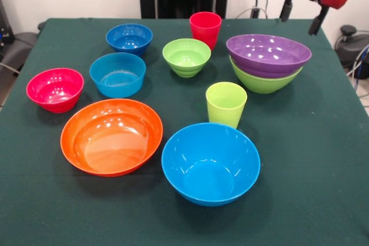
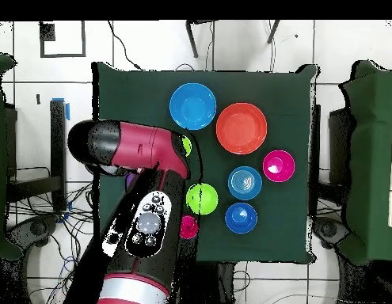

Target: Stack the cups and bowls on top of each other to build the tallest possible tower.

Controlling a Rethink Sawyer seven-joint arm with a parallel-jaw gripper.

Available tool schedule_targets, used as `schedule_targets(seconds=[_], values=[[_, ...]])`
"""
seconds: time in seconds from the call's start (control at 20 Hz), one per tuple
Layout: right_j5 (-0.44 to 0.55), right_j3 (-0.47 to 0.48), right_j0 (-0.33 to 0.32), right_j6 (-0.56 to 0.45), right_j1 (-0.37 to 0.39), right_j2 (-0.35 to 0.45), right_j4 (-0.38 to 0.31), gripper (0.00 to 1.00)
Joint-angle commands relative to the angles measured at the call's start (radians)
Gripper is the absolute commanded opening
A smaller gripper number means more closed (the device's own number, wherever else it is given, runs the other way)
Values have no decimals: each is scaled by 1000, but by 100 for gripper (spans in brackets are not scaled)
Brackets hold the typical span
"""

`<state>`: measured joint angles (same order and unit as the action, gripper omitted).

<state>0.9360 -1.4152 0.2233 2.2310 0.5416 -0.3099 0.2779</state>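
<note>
A wide purple bowl [image 1: 268, 55] sits nested in a large lime-green bowl [image 1: 262, 82] at the right rear of the front view; this pair is the tower. My gripper [image 1: 301, 15] hangs open and empty above it, to the right. The red cup [image 1: 205, 29] stands alone on the cloth, left of the purple bowl. The lime-green cup [image 1: 226, 103] stands in front of the pair. In the overhead view my arm [image 2: 143, 214] hides the gripper and most of the pair.
Loose bowls sit separately on the green-clothed table [image 1: 323, 142]: small lime-green [image 1: 186, 57], dark blue [image 1: 129, 38], small light blue [image 1: 117, 74], pink-red [image 1: 55, 89], large orange [image 1: 111, 136] and large light blue [image 1: 210, 162]. Cables and chairs lie beyond the table edges.
</note>
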Motion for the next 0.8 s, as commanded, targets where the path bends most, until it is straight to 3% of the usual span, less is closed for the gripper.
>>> schedule_targets(seconds=[0.05,0.6,0.8], values=[[-145,-79,40,72,-73,109,-58,100],[-323,-104,112,144,-163,42,-75,100],[-378,-113,109,124,-179,33,-74,100]])
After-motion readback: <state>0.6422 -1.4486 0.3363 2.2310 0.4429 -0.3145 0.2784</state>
